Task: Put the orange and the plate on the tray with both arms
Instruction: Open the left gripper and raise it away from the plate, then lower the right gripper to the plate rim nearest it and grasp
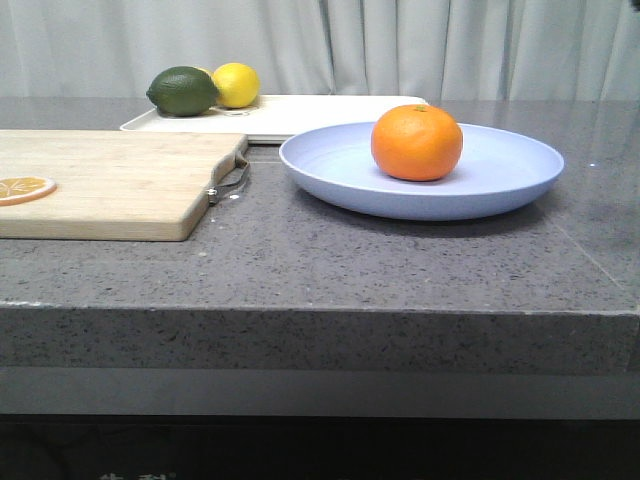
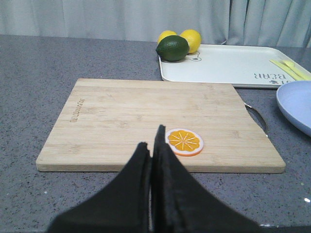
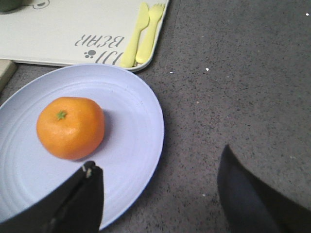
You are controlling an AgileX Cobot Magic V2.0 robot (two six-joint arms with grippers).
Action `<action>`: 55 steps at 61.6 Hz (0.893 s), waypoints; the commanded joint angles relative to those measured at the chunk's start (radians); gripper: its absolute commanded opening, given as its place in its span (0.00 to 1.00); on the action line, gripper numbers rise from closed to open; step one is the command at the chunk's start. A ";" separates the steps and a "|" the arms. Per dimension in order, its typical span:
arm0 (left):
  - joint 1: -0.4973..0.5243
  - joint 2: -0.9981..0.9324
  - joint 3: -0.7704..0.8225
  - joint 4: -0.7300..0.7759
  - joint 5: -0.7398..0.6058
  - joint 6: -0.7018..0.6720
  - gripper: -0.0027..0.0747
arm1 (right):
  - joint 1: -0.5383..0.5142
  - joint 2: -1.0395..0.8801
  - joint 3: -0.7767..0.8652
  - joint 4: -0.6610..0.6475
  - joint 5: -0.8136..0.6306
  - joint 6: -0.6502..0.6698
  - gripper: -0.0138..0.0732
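Orange (image 1: 417, 142) on plate (image 1: 500, 180), tray (image 1: 330, 112) behind, R pincer (image 3: 160, 194) splayed

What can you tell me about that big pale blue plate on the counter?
The plate is wide, round and shallow, pale lavender-blue with a matte, plastic-like look and faint concentric rings inside. It sits flat on the grey speckled counter, in front of the white tray and to the right of the wooden cutting board. An orange rests on it. The right gripper hangs open over its edge; no finger touches it.
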 commanded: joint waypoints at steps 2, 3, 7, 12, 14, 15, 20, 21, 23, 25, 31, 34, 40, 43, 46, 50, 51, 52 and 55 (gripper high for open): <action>0.002 0.013 -0.023 -0.009 -0.088 -0.008 0.01 | -0.006 0.118 -0.122 0.008 -0.041 0.012 0.63; 0.002 0.013 -0.023 -0.009 -0.088 -0.008 0.01 | -0.008 0.144 -0.133 0.008 -0.034 0.014 0.62; 0.002 0.013 -0.023 -0.009 -0.088 -0.008 0.01 | -0.025 0.214 -0.191 0.019 -0.008 0.044 0.62; 0.002 0.013 -0.023 -0.009 -0.088 -0.008 0.01 | -0.053 0.297 -0.257 0.047 0.038 0.065 0.62; 0.002 0.013 -0.023 -0.009 -0.088 -0.008 0.01 | -0.060 0.330 -0.277 0.058 0.059 0.065 0.62; 0.002 0.013 -0.023 -0.009 -0.088 -0.008 0.01 | -0.065 0.342 -0.287 0.064 0.066 0.065 0.62; 0.002 0.013 -0.023 -0.009 -0.088 -0.008 0.01 | -0.067 0.405 -0.340 0.073 0.102 0.064 0.62; 0.002 0.013 -0.023 -0.009 -0.088 -0.008 0.01 | -0.067 0.421 -0.352 0.073 0.110 0.064 0.62; 0.002 0.013 -0.023 -0.009 -0.088 -0.008 0.01 | -0.065 0.441 -0.367 0.073 0.122 0.058 0.62; 0.002 0.013 -0.023 -0.009 -0.088 -0.008 0.01 | -0.058 0.468 -0.389 0.073 0.138 0.050 0.61; 0.002 0.013 -0.023 -0.009 -0.088 -0.008 0.01 | -0.052 0.513 -0.424 0.077 0.173 0.048 0.61; 0.002 0.013 -0.023 -0.009 -0.088 -0.008 0.01 | -0.052 0.528 -0.433 0.081 0.180 0.046 0.61; 0.002 0.013 -0.023 -0.009 -0.088 -0.008 0.01 | -0.052 0.545 -0.436 0.110 0.184 0.007 0.61; 0.002 0.013 -0.023 -0.009 -0.088 -0.008 0.01 | -0.052 0.553 -0.436 0.141 0.189 -0.020 0.61; 0.002 0.013 -0.023 -0.009 -0.088 -0.008 0.01 | -0.052 0.563 -0.436 0.159 0.195 -0.038 0.61; 0.002 0.013 -0.023 -0.009 -0.088 -0.008 0.01 | -0.052 0.576 -0.436 0.173 0.199 -0.044 0.61; 0.002 0.013 -0.023 -0.009 -0.088 -0.008 0.01 | -0.052 0.581 -0.436 0.173 0.201 -0.044 0.61; 0.002 0.013 -0.023 -0.009 -0.088 -0.008 0.01 | -0.052 0.584 -0.436 0.173 0.202 -0.044 0.60; 0.002 0.013 -0.023 -0.009 -0.088 -0.008 0.01 | -0.052 0.592 -0.436 0.176 0.204 -0.044 0.58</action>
